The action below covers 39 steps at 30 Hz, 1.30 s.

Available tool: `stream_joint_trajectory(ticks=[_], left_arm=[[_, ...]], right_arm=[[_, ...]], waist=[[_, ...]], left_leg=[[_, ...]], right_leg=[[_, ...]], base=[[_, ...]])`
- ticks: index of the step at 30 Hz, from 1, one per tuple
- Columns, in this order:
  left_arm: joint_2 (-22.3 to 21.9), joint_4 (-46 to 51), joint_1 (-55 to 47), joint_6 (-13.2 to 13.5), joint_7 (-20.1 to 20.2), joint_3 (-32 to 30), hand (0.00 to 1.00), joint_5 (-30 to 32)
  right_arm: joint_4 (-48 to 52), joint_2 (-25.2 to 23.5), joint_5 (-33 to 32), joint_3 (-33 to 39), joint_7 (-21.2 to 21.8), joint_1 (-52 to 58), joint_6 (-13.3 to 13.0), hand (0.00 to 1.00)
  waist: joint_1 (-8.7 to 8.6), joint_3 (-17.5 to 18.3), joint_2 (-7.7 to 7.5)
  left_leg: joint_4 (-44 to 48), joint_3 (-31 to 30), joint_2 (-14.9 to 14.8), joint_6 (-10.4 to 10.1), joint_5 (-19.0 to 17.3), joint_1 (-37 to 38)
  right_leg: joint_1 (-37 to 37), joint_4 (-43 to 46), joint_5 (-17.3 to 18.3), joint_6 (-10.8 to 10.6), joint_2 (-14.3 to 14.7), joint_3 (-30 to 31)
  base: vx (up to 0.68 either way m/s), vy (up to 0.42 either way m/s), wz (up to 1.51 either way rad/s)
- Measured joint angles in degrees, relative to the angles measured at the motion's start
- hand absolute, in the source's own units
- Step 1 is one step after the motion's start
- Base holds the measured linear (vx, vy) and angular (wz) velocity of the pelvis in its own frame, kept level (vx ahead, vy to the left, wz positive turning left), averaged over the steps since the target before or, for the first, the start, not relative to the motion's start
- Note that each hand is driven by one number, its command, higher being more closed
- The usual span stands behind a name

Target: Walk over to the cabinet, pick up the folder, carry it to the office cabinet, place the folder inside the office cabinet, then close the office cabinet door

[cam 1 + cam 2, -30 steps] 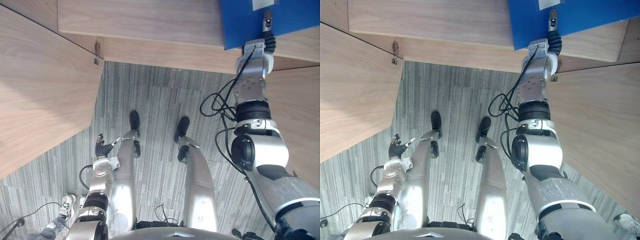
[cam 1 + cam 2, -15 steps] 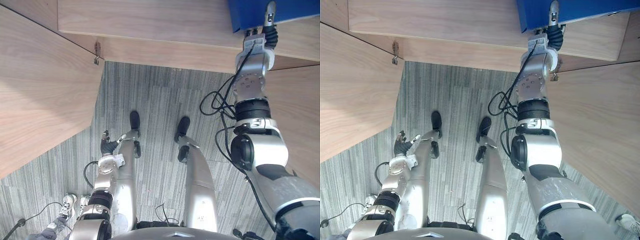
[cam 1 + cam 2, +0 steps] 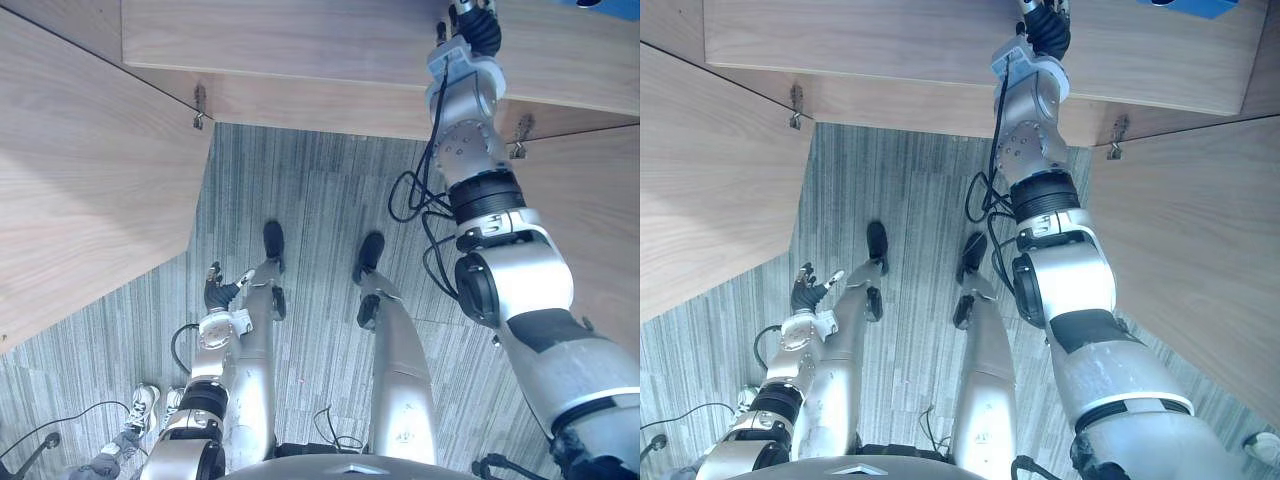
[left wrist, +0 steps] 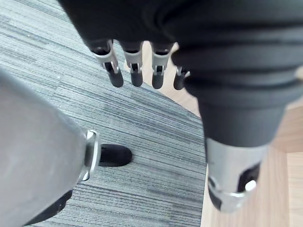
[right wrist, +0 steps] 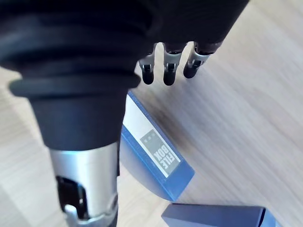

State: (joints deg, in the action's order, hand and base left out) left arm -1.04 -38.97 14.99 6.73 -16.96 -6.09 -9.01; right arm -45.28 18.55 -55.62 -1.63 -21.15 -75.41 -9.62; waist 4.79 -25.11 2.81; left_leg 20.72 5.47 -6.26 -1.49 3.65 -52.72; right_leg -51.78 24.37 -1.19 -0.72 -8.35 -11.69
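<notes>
Landmark: we took the shelf (image 3: 890, 40) of the office cabinet (image 3: 330, 108) as our reference; it was pale wood.
Folder: the folder (image 5: 158, 156) was blue with a white label on its spine. It lay on the shelf with no finger curled round it.
Second folder: a grey-blue second folder (image 5: 218, 215) lay on the shelf near the folder, apart from it.
Blue corner: a blue corner (image 3: 1190, 6) showed at the far right of the shelf. We could not tell which folder it belonged to.
Right hand: the right hand (image 5: 169, 66) was reached in over the shelf. Its fingers were straight, spread apart and held nothing. Its thumb (image 5: 87, 189) stood just beside the folder, and we could not tell whether they touched.
Left hand: the left hand (image 3: 216, 292) hung low, well apart from the shelf. Its fingers (image 4: 136, 71) were relaxed and empty.
Left door: the left door (image 3: 80, 180) stood open, swung out from the shelf's left end at a metal hinge (image 3: 200, 105).
Right door: the right door (image 3: 1180, 250) stood open from the shelf's right end.
Floor: a grey striped carpet floor (image 3: 310, 200) lay below the shelf, between the two doors.
</notes>
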Motion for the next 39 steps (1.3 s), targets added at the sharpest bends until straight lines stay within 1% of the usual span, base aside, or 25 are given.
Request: stream_joint_trajectory(ticks=[3, 7, 11, 16, 17, 19, 20, 21, 22, 23, 28, 29, 31, 33, 35, 38, 39], left_arm=[[0.0, 0.0, -0.2, 0.1, 0.0, 0.2, 0.0, -1.0], [0.1, 0.0, -0.4, 0.2, 0.0, 0.3, 0.0, -1.8], [0.2, 0.0, -0.6, 0.2, 0.3, 0.6, 0.0, -2.1], [0.8, 0.0, -1.1, 0.2, 1.4, 1.8, 0.0, -2.0], [1.1, 0.0, -1.5, 0.3, 1.8, 1.9, 0.0, -2.0], [1.9, 0.0, -2.1, 0.3, 2.4, 2.3, 0.0, -2.0], [2.1, 0.0, -2.3, 0.3, 2.4, 2.4, 0.0, -2.0], [2.4, 0.0, -2.7, 0.3, 2.5, 2.5, 0.0, -2.0], [2.5, 0.0, -2.9, 0.3, 2.7, 2.5, 0.0, -2.0], [2.7, 0.0, -3.4, 0.3, 3.0, 2.8, 0.0, -1.9], [2.9, -1.1, -3.5, 0.1, 3.6, 2.8, 0.0, -1.5], [2.9, -1.1, -3.5, 0.1, 3.7, 2.8, 0.0, -1.3], [2.9, -1.2, -3.5, 0.1, 3.7, 2.8, 0.0, -0.6], [3.0, -2.1, -3.5, 0.1, 3.7, 2.6, 0.0, 0.0], [2.8, -3.0, -3.5, -0.1, 3.6, 2.2, 0.0, 0.4], [2.6, -3.3, -3.5, -0.4, 3.6, 1.6, 0.0, 0.4], [2.5, -3.3, -3.5, -0.5, 3.5, 1.5, 0.0, 0.4]], right_arm=[[-3.2, 0.9, -0.1, -0.5, 0.6, -1.8, 0.3, 0.0], [-3.7, 4.0, -0.2, -0.7, 1.2, -1.8, 1.4, 0.0], [-5.4, 5.9, -0.2, -1.7, 2.3, -1.7, 1.8, 0.0], [-6.5, 8.5, -0.1, -3.8, 4.9, 0.1, 2.6, 0.0], [-7.5, 9.6, 1.0, -5.2, 6.0, 0.4, 3.1, 0.0], [-7.6, 12.2, 4.6, -7.7, 7.1, 0.8, 4.8, 0.0], [-7.7, 12.7, 5.4, -8.3, 7.6, 0.8, 5.1, 0.0], [-8.0, 14.0, 7.8, -9.7, 8.4, 0.8, 5.7, 0.0], [-8.2, 14.5, 8.9, -10.2, 8.5, 0.8, 6.1, 0.0], [-9.3, 15.8, 11.5, -11.8, 8.8, 0.8, 6.3, 0.0], [-13.1, 17.1, 21.8, -15.5, 9.8, 0.4, 8.4, 0.0], [-13.6, 17.1, 23.0, -16.1, 9.8, 0.3, 8.5, 0.0], [-14.4, 18.0, 29.4, -17.7, 9.8, -0.1, 9.3, 0.0], [-14.6, 18.3, 33.5, -18.6, 9.7, -0.7, 10.0, 0.0], [-14.9, 18.4, 37.9, -18.7, 9.4, -1.9, 11.0, 0.0], [-14.7, 19.3, 46.8, -18.3, 7.7, -2.3, 11.7, 0.0], [-14.1, 19.4, 49.8, -17.2, 7.1, -2.3, 12.3, 0.0]], waist=[[-0.04, 0.0, 0.0], [-0.02, 0.0, 0.0], [-0.05, 0.0, 0.0], [-0.19, 0.0, 0.0], [-0.25, 0.0, -0.02], [-0.37, 0.0, -0.02], [-0.49, 0.0, -0.02], [-0.68, 0.0, -0.02], [-0.72, 0.0, -0.03], [-0.72, 0.0, -0.03], [-0.89, 0.0, -0.08], [-0.9, 0.1, -0.15], [-0.74, 0.3, -0.16], [-0.96, 0.3, -0.16], [-1.34, 0.3, -0.16], [-1.46, 0.3, -0.17], [-1.57, 0.3, -0.17]], left_leg=[[-3.0, -0.1, 0.5, -0.3, 2.0, 1.2], [-5.5, -0.7, 0.8, -0.6, 3.7, 1.6], [-5.9, -0.7, 0.8, -0.5, 4.1, 1.9], [-5.9, -0.6, 0.8, -0.5, 4.1, 3.1], [-6.0, -0.6, 0.8, -0.6, 4.0, 3.5], [-6.4, -0.1, 0.6, -0.7, 4.0, 3.6], [-6.7, 0.3, 0.6, -0.5, 4.1, 3.7], [-7.2, 1.3, 0.2, -0.4, 4.4, 3.8], [-7.2, 1.5, 0.2, -0.4, 4.6, 3.8], [-7.2, 1.7, 0.2, -0.1, 4.9, 3.9], [-7.2, 2.1, 0.0, -0.1, 4.8, 5.3], [-7.2, 2.2, -0.1, -0.1, 4.8, 5.4], [-7.6, 2.3, -0.3, -0.2, 4.9, 5.6], [-8.0, 2.4, -0.3, -0.2, 5.2, 5.7], [-8.1, 2.4, -0.4, -0.1, 5.3, 5.7], [-8.3, 2.5, -0.6, -0.2, 5.5, 5.9], [-8.8, 2.5, -0.6, -0.2, 5.7, 6.2]], right_leg=[[0.0, 0.0, 0.1, 0.2, -0.5, -0.6], [0.0, 0.1, 0.3, 0.5, -0.9, -1.9], [0.2, 0.3, 0.4, 0.6, -1.0, -2.1], [1.6, 0.0, 0.4, 0.6, -1.0, -2.3], [2.0, -0.1, 0.5, 0.6, -1.0, -2.4], [2.1, -0.5, 0.4, 0.5, -1.0, -2.4], [2.1, -0.7, 0.4, 0.5, -1.0, -2.4], [2.1, -1.0, 0.1, 0.3, -1.1, -2.4], [2.1, -1.0, 0.1, 0.3, -1.1, -2.4], [2.3, -1.3, -0.1, 0.2, -1.1, -2.4], [3.8, -1.8, -0.3, 0.1, -0.9, -2.2], [3.8, -1.8, -0.3, 0.1, -0.9, -2.1], [3.8, -2.1, -0.5, 0.2, -0.6, -2.1], [3.8, -2.3, -0.6, 0.3, -0.5, -2.1], [3.8, -2.5, -0.7, 0.3, -0.4, -2.1], [4.2, -3.2, -1.3, 0.3, -0.1, -2.2], [4.4, -3.7, -1.6, 0.3, 0.0, -2.2]], base=[[0.02, -0.042, 0.2], [0.02, -0.05, 0.15], [0.01, -0.039, 0.05], [0.01, -0.035, 0.02], [0.0, -0.036, 0.02], [0.0, -0.038, 0.0], [0.01, -0.035, 0.01], [0.0, 0.0, 0.0], [0.02, -0.044, -0.01], [0.02, -0.037, -0.02], [0.02, -0.042, -0.03], [0.01, -0.052, -0.06], [0.01, -0.06, -0.05], [0.01, -0.066, -0.03], [0.01, -0.052, -0.03], [0.02, -0.047, -0.02], [0.02, -0.044, -0.03]])
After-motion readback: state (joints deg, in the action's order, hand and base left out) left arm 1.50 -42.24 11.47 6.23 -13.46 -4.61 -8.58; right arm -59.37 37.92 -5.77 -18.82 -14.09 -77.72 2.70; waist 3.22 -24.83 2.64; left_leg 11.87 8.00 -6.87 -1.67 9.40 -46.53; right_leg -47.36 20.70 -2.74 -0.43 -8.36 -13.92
